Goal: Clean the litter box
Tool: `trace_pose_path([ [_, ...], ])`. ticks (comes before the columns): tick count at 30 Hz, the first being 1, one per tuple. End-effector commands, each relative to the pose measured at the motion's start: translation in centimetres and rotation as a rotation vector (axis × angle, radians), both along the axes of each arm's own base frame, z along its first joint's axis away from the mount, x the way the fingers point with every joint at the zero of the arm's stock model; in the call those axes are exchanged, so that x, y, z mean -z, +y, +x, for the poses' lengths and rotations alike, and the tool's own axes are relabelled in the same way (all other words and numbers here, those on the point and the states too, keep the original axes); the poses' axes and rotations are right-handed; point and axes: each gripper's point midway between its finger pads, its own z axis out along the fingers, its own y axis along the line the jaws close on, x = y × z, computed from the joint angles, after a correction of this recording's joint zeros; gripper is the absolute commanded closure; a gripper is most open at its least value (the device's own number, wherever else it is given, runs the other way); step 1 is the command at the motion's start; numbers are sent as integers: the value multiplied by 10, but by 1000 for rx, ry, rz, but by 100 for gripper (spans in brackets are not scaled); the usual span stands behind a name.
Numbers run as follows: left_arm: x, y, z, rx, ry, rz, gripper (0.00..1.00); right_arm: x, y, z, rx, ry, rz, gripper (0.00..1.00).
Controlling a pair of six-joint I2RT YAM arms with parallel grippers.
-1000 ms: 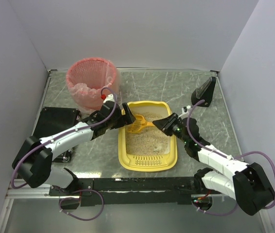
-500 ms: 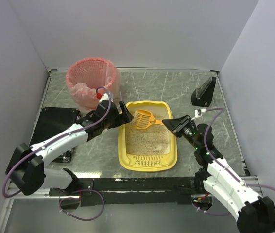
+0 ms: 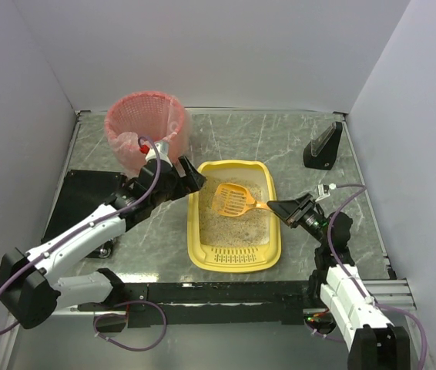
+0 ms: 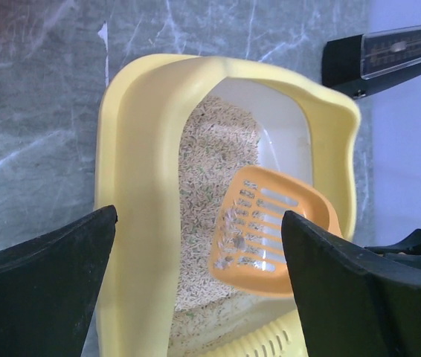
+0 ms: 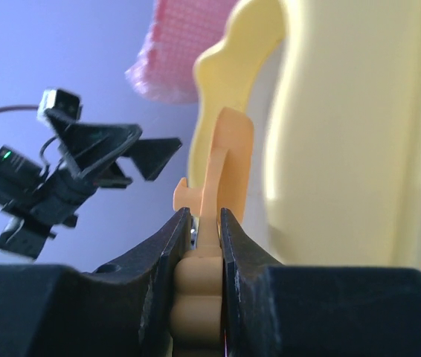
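The litter box (image 3: 195, 231) lies in the middle of the table (image 3: 280, 139), its slotted lip toward the arm bases, and the litter covers most of its floor, with a bare white patch at the far end in the left wrist view. What changes in the last second is the scoop (image 3: 232, 199). One second ago its head sits in the far left corner of the box, close to the left gripper (image 3: 189, 177); now it is over the middle of the box, because the right arm pulls back toward its own side. The right gripper (image 3: 280, 207) is closed tightly on the orange handle, and you see this clearly in the right wrist view. In the left wrist view the scoop (image 4: 270, 230) seems lifted above the litter, with some grains and one small darker bit on its slots; I cannot tell if this is waste. The left gripper moves a little away from the corner, toward the pink basket (image 3: 145, 127). Its jaws are wide apart and hold nothing. For you this probably means one scooping pass is finished, but nothing is emptied into the basket yet.
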Motion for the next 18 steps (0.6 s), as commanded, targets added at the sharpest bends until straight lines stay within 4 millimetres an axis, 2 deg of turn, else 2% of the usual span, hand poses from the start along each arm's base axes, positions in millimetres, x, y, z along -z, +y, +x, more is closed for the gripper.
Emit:
trace_pose_path([
  [1, -14, 7, 0, -19, -38, -22, 3, -44, 10, -13, -127, -170, 43, 100],
  [2, -13, 9, -1, -24, -36, -20, 3, -46, 15, -21, -187, -177, 51, 100],
  [3, -13, 10, -1, -29, -35, -19, 3, -49, 11, -24, -208, -166, 70, 100],
  [4, -14, 12, 0, -33, -38, -19, 3, -50, -2, -19, -175, -163, 71, 100],
  [5, -14, 12, 0, -32, -45, -26, 3, -44, -3, -27, -217, -130, 71, 100],
  [7, -15, 13, 1, -32, -51, -29, 3, -39, -11, -21, -177, -99, 68, 100],
  [10, -12, 14, 5, -41, -39, -26, 3, -49, -12, -16, -160, -129, 79, 100],
  [12, -11, 16, 5, -43, -30, -10, 3, -44, -11, -20, -188, -104, 67, 100],
  [14, -8, 20, 6, -55, -29, -1, 3, -35, -14, -15, -160, -58, 57, 100],
  [18, -9, 25, 7, -66, -28, -11, 3, -49, -18, -6, -122, -81, 28, 100],
])
